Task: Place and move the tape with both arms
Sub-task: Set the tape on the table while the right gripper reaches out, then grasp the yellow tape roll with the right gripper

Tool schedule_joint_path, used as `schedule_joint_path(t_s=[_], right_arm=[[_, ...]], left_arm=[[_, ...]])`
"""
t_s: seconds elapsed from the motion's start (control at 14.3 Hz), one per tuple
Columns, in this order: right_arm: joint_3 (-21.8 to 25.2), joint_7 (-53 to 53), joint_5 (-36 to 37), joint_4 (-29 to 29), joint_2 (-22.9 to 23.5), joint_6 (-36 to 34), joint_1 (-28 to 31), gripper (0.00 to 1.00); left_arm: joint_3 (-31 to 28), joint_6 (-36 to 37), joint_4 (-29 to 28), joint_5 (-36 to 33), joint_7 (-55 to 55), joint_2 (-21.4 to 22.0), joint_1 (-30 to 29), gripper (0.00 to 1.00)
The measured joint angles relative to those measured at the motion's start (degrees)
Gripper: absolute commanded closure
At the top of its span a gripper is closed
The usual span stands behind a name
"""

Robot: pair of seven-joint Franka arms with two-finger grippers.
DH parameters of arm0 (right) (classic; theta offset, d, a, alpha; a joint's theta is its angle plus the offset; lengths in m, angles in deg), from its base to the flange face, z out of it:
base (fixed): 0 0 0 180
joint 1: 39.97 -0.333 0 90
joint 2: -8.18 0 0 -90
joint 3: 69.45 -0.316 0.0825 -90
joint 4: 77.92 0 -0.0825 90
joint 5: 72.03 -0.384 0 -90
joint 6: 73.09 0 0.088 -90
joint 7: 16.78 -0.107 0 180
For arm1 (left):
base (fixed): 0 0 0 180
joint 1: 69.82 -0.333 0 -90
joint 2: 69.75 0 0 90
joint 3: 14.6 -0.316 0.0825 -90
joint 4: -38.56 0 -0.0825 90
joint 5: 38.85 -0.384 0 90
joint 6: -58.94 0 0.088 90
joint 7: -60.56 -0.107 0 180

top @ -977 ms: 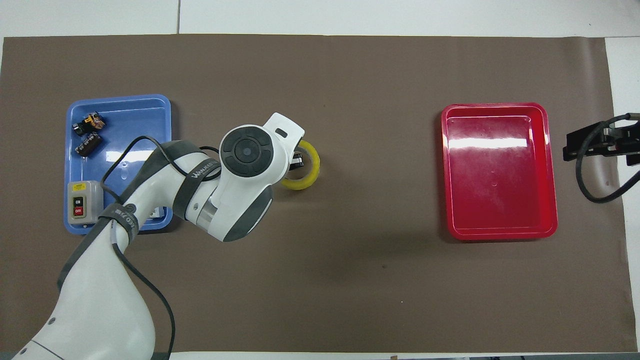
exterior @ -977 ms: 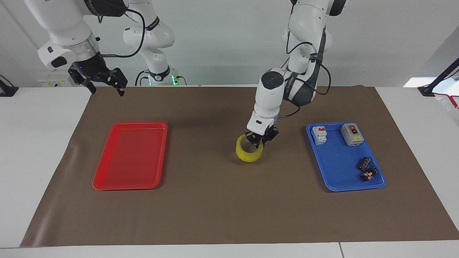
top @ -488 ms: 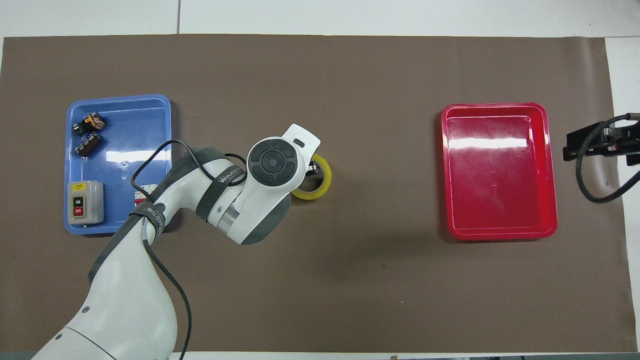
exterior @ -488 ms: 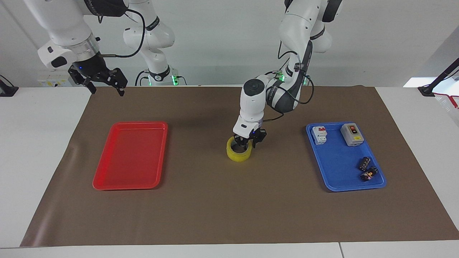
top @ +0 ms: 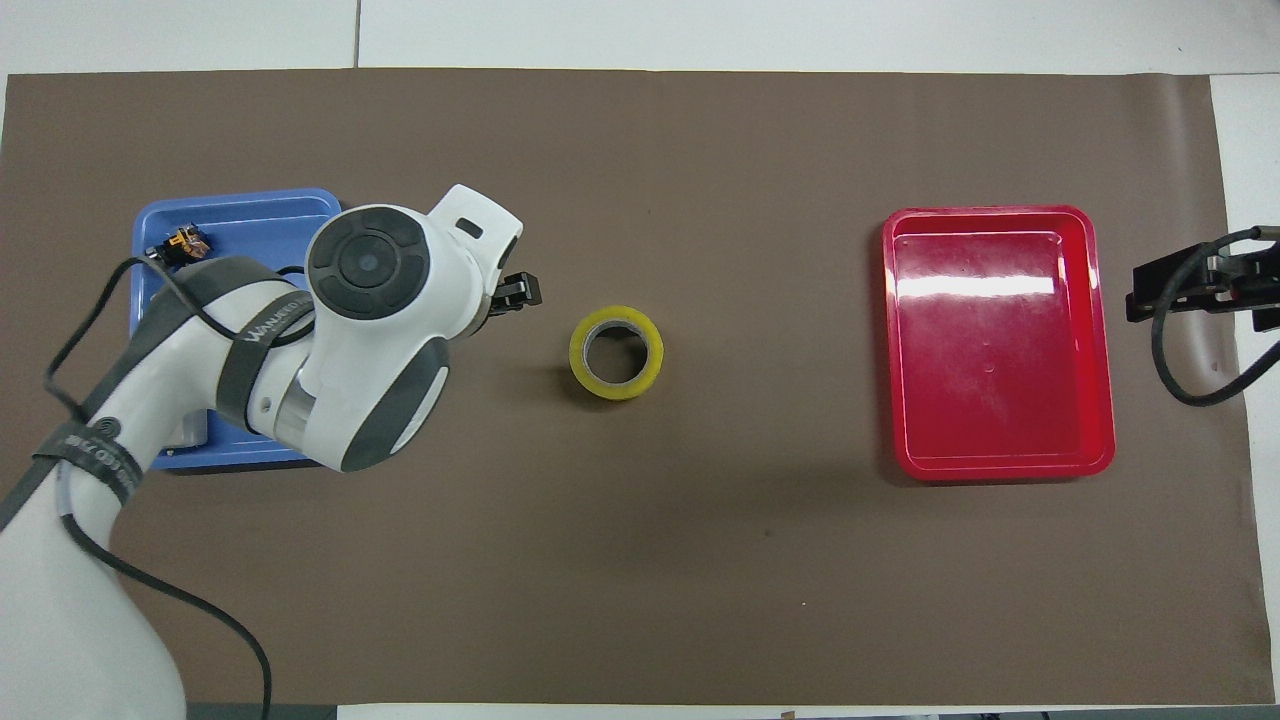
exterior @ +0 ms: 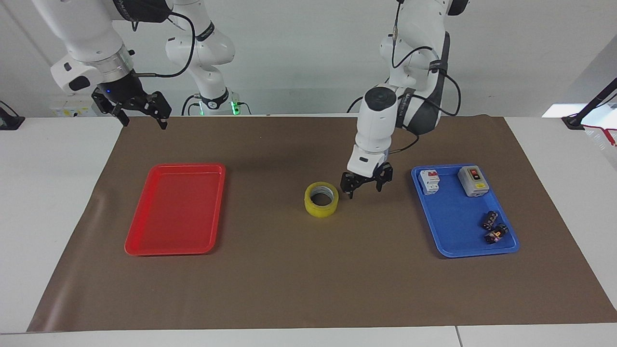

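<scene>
1. While the right arm waits, its end effector point(exterior: 140, 114) spread wide over the mat's edge, it should reach next.
2. Left end effector point(exterior: 365, 185): wide, empty; retreat clear.
3. Tape point(exterior: 321, 199) lies mid-counter; grip its wall.

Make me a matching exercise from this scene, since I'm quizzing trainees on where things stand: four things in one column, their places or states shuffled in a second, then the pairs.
Things:
1. tape
2. left gripper
3. right gripper
4. grey switch box

Places or states:
A. in the blue tray
B. open, raised over the mat's edge at the right arm's end, waiting
C. lying flat on the brown mat, between the blue tray and the red tray, held by nothing
D. open, above the mat between the tape and the blue tray

Pairs: 1-C, 2-D, 3-B, 4-A
</scene>
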Motion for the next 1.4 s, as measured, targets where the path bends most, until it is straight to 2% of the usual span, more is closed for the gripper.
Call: schedule_joint_path(t_s=[0.35,0.63,0.77,0.91,1.19,1.4], right_arm=[[-0.83,0.11,-0.17,-0.84,0.0,1.62,-0.15,0.0],[-7.33,0.13,-1.18,-3.47,0.41,5.9,-0.58,0.0],[-11.2,0.13,-2.89,-4.47,2.28,9.38,-0.91,0.0],[-13.24,-1.99,-3.16,-5.08,5.73,14.99,-3.96,0.0],[-13.66,-7.84,-3.15,-5.86,12.66,25.52,-12.27,0.0],[-13.65,-10.29,-3.15,-8.97,15.69,34.94,-16.13,0.0]], left_arm=[[-0.29,11.33,-0.03,3.25,-18.12,7.58,-10.63,0.0],[-0.63,18.35,0.69,6.16,-27.62,12.97,-17.38,0.0],[-0.64,21.51,3.21,6.54,-29.19,13.51,-18.65,0.0],[-0.68,24.1,6.2,7.17,-30.95,13.23,-19.81,0.0],[-0.7,29.77,14.37,8.39,-32.44,10.16,-21.96,0.0],[-0.7,30.85,16.04,8.85,-32.55,9.14,-22.52,0.0]])
